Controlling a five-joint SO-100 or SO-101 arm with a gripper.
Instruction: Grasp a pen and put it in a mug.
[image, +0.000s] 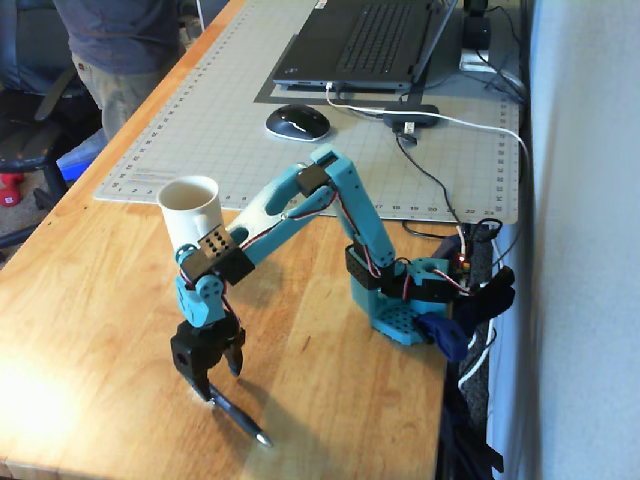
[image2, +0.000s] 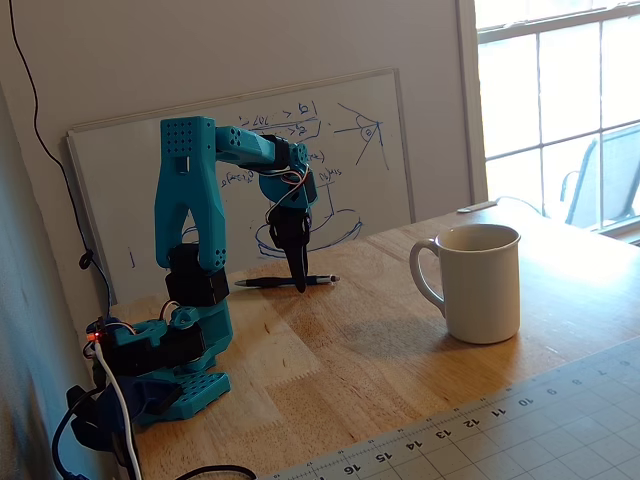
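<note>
**Colours and Patterns**

Arm (image: 345, 200): teal links, black servo blocks. Gripper (image: 222, 385): black. Pen (image2: 285, 282): dark barrel, silver tip. Mug (image2: 480, 285): cream-white, darker interior. Table (image: 90, 330): honey-toned wood grain. Cutting mat (image: 210, 110), at 12 o'clock from the mug in a fixed view: grey, printed grid.

My bench is a wooden table (image: 90, 330). A gray cutting mat (image: 230, 110) with grid and ruler marks covers its far part in a fixed view; a black laptop (image: 365, 40) sits on the mat's far end, a black mouse (image: 297, 122) just in front of it. White and black cables (image: 440, 170) run along the right edge. Person in a dark shirt (image: 115, 35) at top left. A whiteboard (image2: 350, 160) with blue sketches leans on the wall, with a window (image2: 555, 100) to its right.
</note>
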